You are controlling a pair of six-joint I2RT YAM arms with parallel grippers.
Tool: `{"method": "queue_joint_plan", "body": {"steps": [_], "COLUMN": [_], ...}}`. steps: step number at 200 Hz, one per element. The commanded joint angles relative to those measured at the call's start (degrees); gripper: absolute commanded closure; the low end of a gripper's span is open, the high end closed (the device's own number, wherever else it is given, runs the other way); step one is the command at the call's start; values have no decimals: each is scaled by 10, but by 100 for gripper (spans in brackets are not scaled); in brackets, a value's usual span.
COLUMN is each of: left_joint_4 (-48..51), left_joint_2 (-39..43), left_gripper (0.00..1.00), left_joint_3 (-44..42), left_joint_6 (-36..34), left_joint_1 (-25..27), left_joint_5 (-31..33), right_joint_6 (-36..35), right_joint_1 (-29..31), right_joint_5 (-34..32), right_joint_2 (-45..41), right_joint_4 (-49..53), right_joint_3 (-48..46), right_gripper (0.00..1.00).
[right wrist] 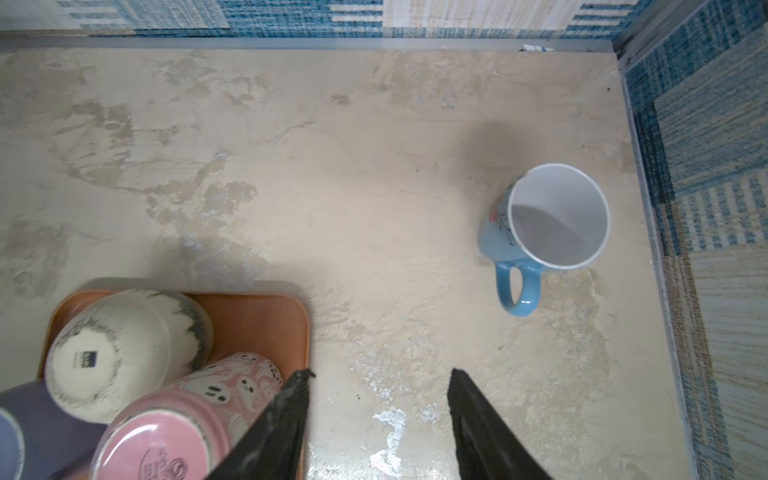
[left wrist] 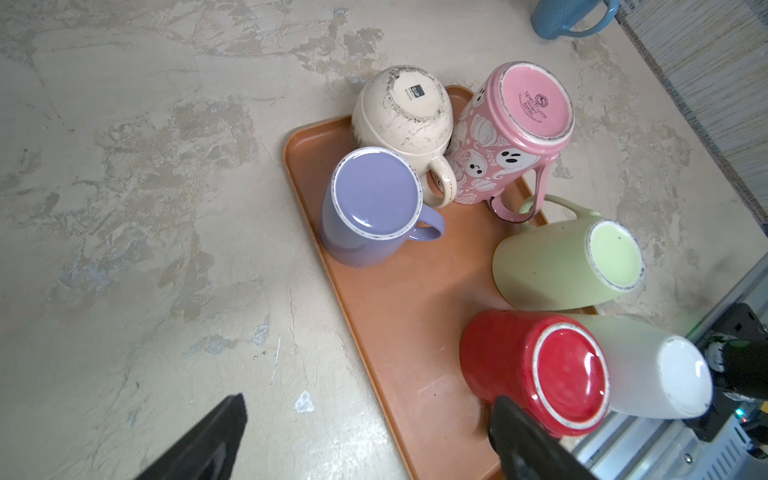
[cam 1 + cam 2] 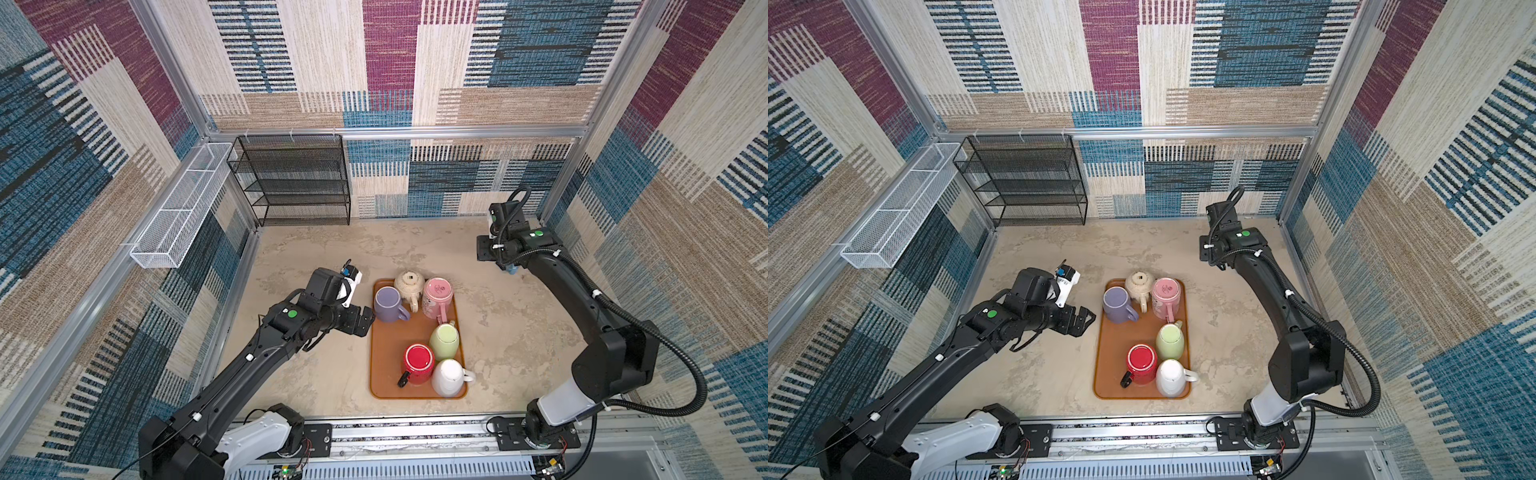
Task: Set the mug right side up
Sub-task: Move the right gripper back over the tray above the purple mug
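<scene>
Nearest the robot's base, an orange tray (image 3: 386,376) is lying on the counter (image 3: 316,374) with six mugs on it, all sitting bottom up. At the near end a white mug (image 3: 449,377) and a red mug (image 3: 419,362) are standing side by side, with a green mug (image 3: 444,341) just behind the white one. At the far end a lavender mug (image 3: 387,304), a cream mug (image 3: 409,284) and a pink ghost-print mug (image 3: 437,296) are crowding together.

The left claw (image 3: 366,320) is hovering at the tray's left edge, just beside the lavender mug. Its fingers (image 2: 216,440) are standing spread wide, gripping nothing, with only counter and tray rim showing between them.

Farther back and well to the right of the tray, the blue mug (image 1: 557,216) is standing right side up on the bare counter, near the right wall, its white inside facing upward. The right claw (image 1: 380,399) is hanging above the counter between this mug and the tray, fingers parted and holding nothing, clear of the mug.

Against the back wall a black mesh shelf rack (image 3: 295,178) is standing at the far left corner, and a white wire basket (image 3: 183,208) is hanging on the left wall beside it.
</scene>
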State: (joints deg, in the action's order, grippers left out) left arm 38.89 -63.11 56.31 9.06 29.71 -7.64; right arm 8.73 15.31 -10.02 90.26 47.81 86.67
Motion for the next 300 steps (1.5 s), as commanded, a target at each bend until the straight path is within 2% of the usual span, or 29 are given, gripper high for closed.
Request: {"method": "queue_joint_plan", "body": {"steps": [1, 54, 67, 95, 115, 169, 209, 300], "left_joint_4": [16, 26, 26, 27, 27, 28, 27, 24], "left_joint_2": [-3, -2, 0, 9, 17, 31, 35, 38], "left_gripper": [4, 9, 10, 13, 14, 15, 15, 15], "left_joint_3": [8, 4, -1, -11, -20, -37, -43, -53], "left_joint_6": [4, 26, 32, 42, 50, 64, 65, 62], "left_joint_1": [0, 0, 1, 1, 1, 0, 0, 0], "left_joint_5": [14, 15, 12, 13, 15, 16, 19, 28], "right_joint_6": [4, 22, 26, 37, 44, 53, 55, 52], "right_joint_1": [34, 120, 141, 188, 217, 273, 288, 298], "right_joint_5": [6, 18, 29, 45, 49, 65, 86, 81], "right_joint_2": [-19, -70, -76, -72, -55, 19, 66, 136], "right_joint_4": [-11, -42, -49, -72, -90, -133, -157, -172], "right_joint_3": [-15, -83, -90, -101, -105, -107, -109, -117], "right_gripper": [43, 48, 53, 76, 88, 100, 100, 100]}}
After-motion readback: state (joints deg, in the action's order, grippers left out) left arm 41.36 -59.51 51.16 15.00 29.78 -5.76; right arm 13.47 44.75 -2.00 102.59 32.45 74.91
